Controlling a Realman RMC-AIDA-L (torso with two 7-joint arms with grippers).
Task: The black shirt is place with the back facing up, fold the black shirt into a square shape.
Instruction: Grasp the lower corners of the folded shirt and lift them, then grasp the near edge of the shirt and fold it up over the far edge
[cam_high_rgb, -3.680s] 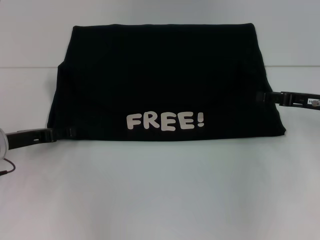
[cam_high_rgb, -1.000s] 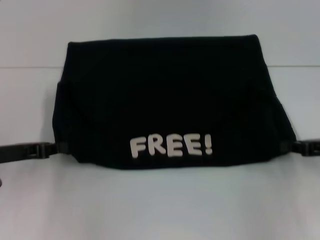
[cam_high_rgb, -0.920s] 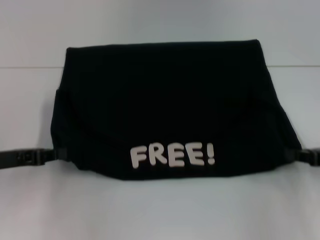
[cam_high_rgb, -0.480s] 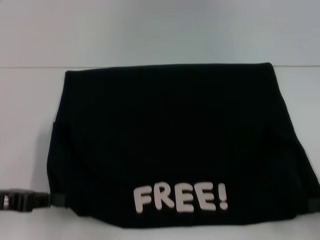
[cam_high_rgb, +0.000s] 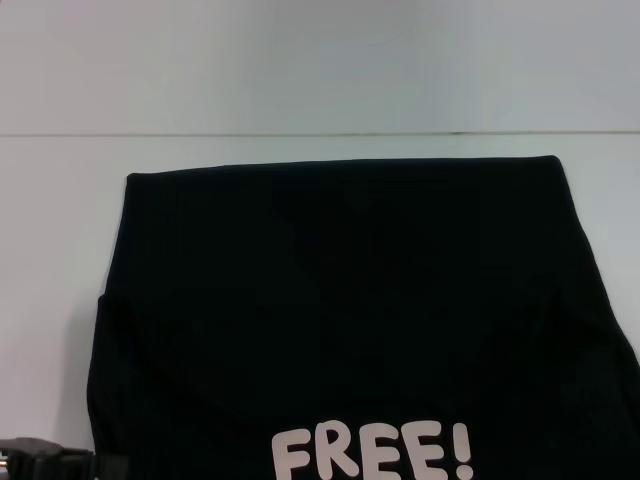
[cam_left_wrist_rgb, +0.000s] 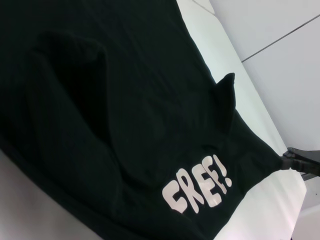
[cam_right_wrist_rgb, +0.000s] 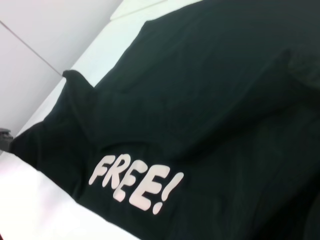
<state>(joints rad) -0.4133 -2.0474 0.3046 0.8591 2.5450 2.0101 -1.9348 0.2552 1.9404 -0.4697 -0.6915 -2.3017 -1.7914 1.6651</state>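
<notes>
The black shirt (cam_high_rgb: 340, 300) is folded, with the white "FREE!" lettering (cam_high_rgb: 372, 452) facing up on its near flap. It fills the lower part of the head view. My left gripper (cam_high_rgb: 110, 467) is at the shirt's near left corner and pinches the cloth there. My right gripper is out of the head view. The left wrist view shows my right gripper (cam_left_wrist_rgb: 286, 161) holding the shirt's near right corner. The shirt (cam_left_wrist_rgb: 125, 115) lies slack between the two corners. The right wrist view shows the shirt (cam_right_wrist_rgb: 210, 100) and a bit of my left gripper (cam_right_wrist_rgb: 6, 139) at its near left corner.
The white table (cam_high_rgb: 50, 250) lies under and around the shirt. Its far edge (cam_high_rgb: 300, 134) meets a pale wall behind. Nothing else is on it.
Both grippers have drawn the shirt's near edge toward me. The lettering has moved down and grown in the head view. The right gripper has left that view.
</notes>
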